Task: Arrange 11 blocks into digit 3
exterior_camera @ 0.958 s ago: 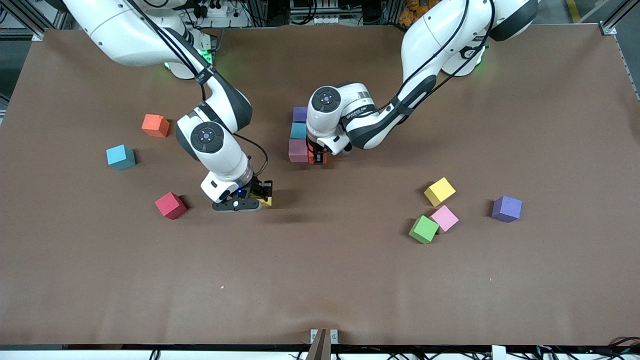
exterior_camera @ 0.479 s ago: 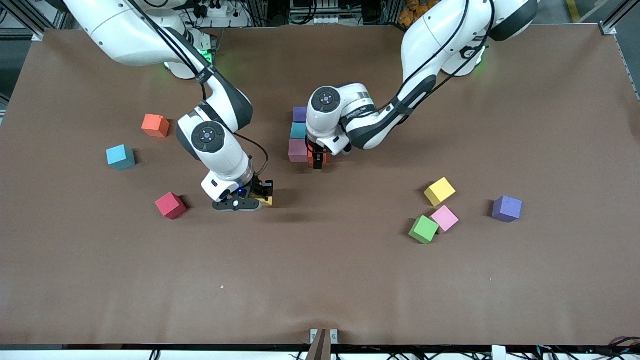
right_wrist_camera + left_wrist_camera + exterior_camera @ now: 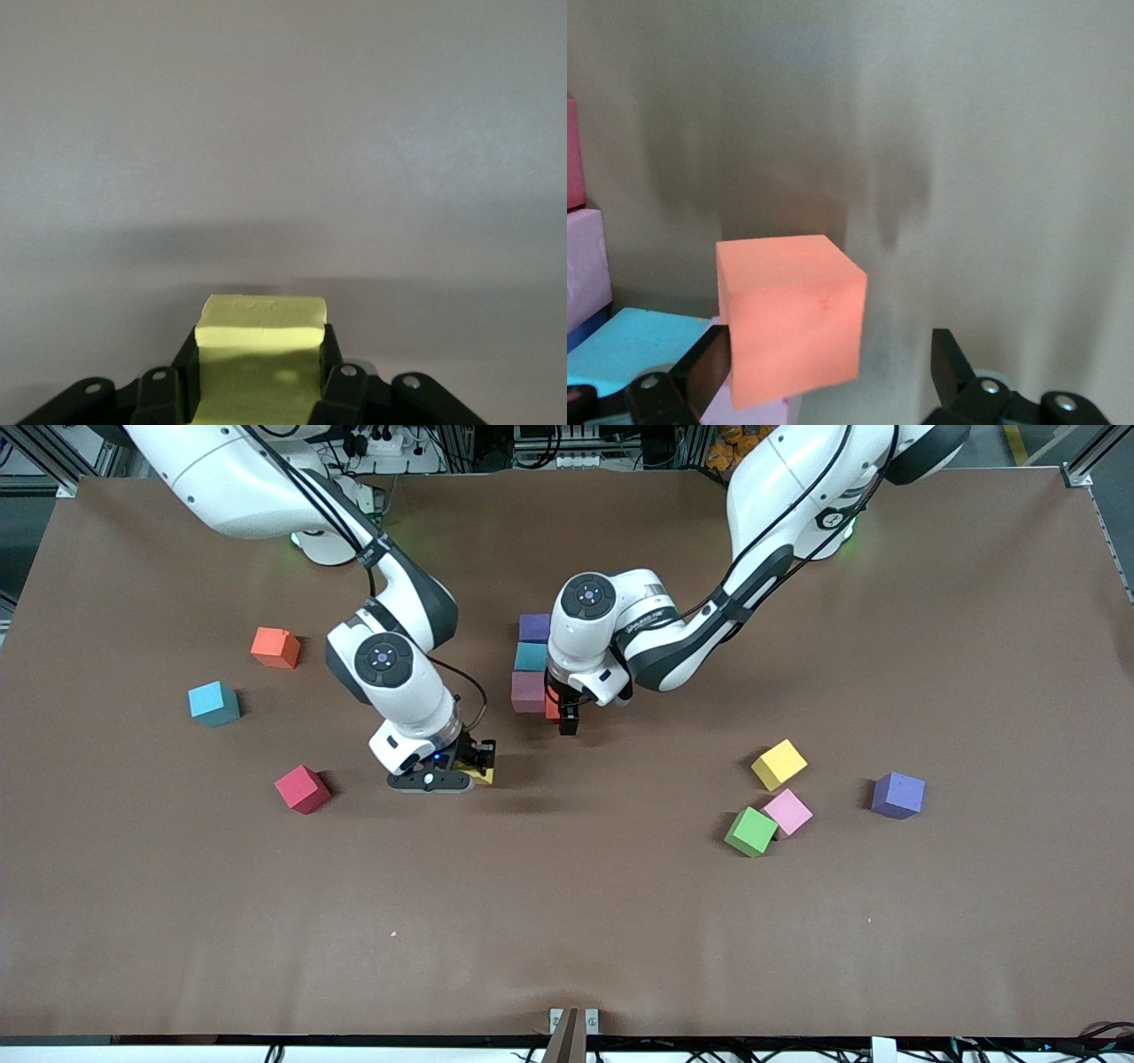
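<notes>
— Left gripper [image 3: 568, 722] first: what is it doing?

— Its fingers stand spread, one on each side of an orange-red block [image 3: 793, 323] with a clear gap on one side, so nothing is clamped. That block sits directly under it, touching the started column of the digit 3 [image 3: 532, 662]: a purple block [image 3: 534, 627], a teal block [image 3: 530, 656] and a mauve-pink block [image 3: 528, 691] in a row, the orange-red one butted against the mauve-pink one. I judge it has been set there as the turn of the numeral.

— And the right gripper [image 3: 468, 771]?

— Clamped on a yellow block [image 3: 259, 359], the cube pinched squarely between both fingers, well above the table [image 3: 567, 921]. I judge it is meant for the figure, which lies off toward the left gripper.

— What remains loose?

— Toward the right arm's end from the right gripper: a red block [image 3: 302, 788], a blue block [image 3: 213, 703] and an orange block [image 3: 275, 647], all well apart. Toward the left arm's end from the left gripper: a second yellow block [image 3: 780, 764], a pink block [image 3: 787, 812] touching a green block [image 3: 751, 832], and another purple block [image 3: 897, 794] off by itself.

— The surface?

— Matte brown covering, flat, unmarked apart from shadows. Metal framing and cables edge the table by the bases.
</notes>
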